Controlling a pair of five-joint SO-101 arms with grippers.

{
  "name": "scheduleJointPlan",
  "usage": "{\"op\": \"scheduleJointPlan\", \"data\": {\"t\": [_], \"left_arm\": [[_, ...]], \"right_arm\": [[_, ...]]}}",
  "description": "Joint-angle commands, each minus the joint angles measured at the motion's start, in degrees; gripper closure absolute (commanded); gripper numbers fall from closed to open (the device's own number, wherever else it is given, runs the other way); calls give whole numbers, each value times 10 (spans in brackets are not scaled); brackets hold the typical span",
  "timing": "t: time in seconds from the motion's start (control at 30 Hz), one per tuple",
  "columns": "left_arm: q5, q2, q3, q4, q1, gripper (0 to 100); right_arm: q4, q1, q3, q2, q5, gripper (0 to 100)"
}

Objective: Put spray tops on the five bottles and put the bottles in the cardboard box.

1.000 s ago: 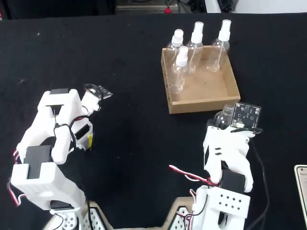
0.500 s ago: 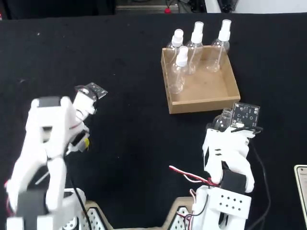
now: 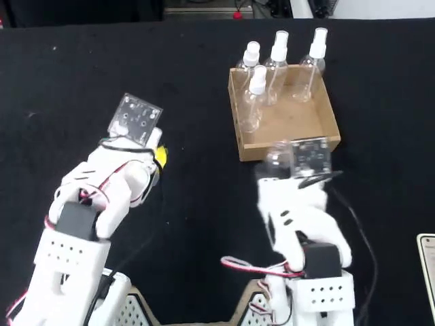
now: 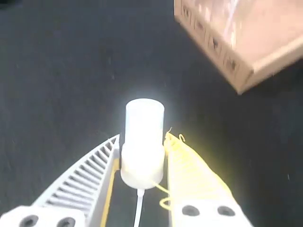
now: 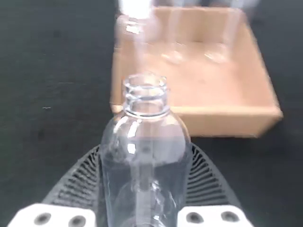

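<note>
Near box [image 3: 289,147] | left end effector [image 4: 142,142] clamps spray top [image 4: 144,118] | right [image 5: 146,151]: bottle [image 5: 144,97] (uncapped)

White plastic left arm [image 3: 102,197] and right arm [image 3: 299,217], each with black motor blocks and red-and-white cables. The left gripper [image 4: 142,138] pairs 1 white ribbed finger with 1 yellow; the right gripper [image 5: 146,149] has 2 dark grey ribbed ones.

Four capped bottles [image 3: 277,61] crowd the cardboard box [image 3: 332,112]'s far and left sides; its near right part lies open.

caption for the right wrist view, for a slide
Right claw holds an uncapped clear plastic bottle near the brown cardboard box.
</note>
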Motion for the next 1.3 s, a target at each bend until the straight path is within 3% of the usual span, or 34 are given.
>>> {"op": "scheduleJointPlan", "data": {"t": [0.0,0.17,0.3,0.5,0.63,0.97,1.27], "left_arm": [[-1,-45,7,-62,11,884],[81,-92,44,-150,13,884],[169,-127,95,-220,13,884],[177,-179,131,-333,18,884],[177,-206,110,-404,58,884],[173,-207,32,-415,175,884],[203,-180,22,-432,192,884]], "right_arm": [[-51,-86,-33,-12,0,942],[-185,-179,-1,-11,0,942],[-283,-204,63,-11,-4,942],[-302,-202,123,-11,-4,942],[-303,-203,124,-12,-4,942],[-304,-204,129,-12,-4,942],[-304,-204,130,-12,-4,942]]}}
